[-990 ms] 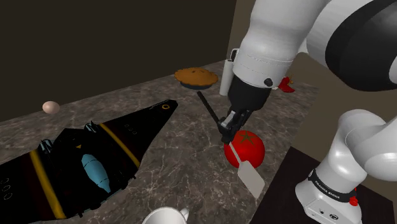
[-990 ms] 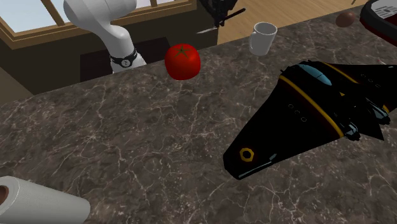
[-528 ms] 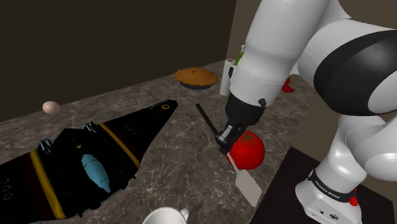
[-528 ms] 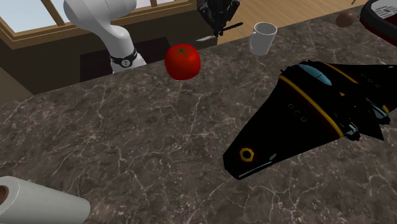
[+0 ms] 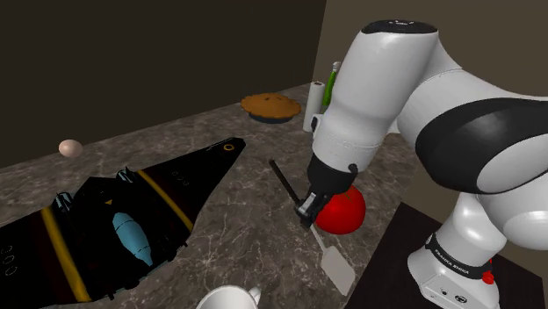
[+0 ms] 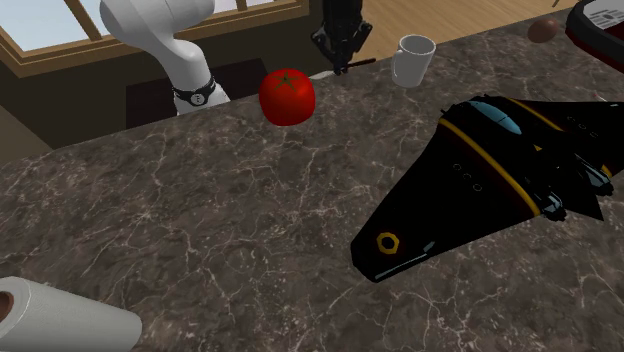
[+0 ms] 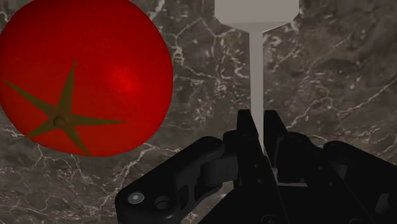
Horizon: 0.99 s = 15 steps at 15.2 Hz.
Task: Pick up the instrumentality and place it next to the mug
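Clamping the spatula (image 7: 256,70) by its thin shaft, gripper (image 7: 256,126) near the red tomato (image 7: 86,76).

in the wrist view the picture's edge is cutting off the pale blade of the spatula (image 7: 256,63), and the gripper (image 7: 256,127) is clasping the near end of its handle, hiding it between the fingers. the tomato (image 7: 83,76) is running past that view's edge. in the shoulder view the bottom edge is cropping the mug (image 5: 230,298) to its rim, the model aircraft (image 5: 114,219) is spilling past the left and bottom edges, and the arm (image 5: 378,88) is covering part of the tomato, the paper roll (image 5: 309,114) and a green bottle (image 5: 333,81). in the second exterior view the gripper is masking most of the spatula, and a red-rimmed thing (image 6: 600,30) at the upper right is showing too little to name.
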{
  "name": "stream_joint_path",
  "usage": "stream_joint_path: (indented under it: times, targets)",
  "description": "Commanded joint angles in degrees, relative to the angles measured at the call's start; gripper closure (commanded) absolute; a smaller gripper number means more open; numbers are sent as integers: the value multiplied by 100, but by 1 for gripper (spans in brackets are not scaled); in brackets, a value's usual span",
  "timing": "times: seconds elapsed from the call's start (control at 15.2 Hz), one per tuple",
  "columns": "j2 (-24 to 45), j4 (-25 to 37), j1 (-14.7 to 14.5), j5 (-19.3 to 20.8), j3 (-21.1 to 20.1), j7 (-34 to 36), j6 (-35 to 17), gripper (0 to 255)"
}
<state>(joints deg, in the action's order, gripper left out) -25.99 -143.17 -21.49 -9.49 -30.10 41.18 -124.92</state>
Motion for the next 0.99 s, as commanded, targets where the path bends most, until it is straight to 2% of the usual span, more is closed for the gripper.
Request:
stream_joint_path:
  times: [0.0,0.79,0.92]
  targets:
    - [83,-88,9,9,-53,37,-172,255]
    - [726,-621,151,186,-368,284,-1318,255]
    - [726,-621,150,186,-367,284,-1318,255]
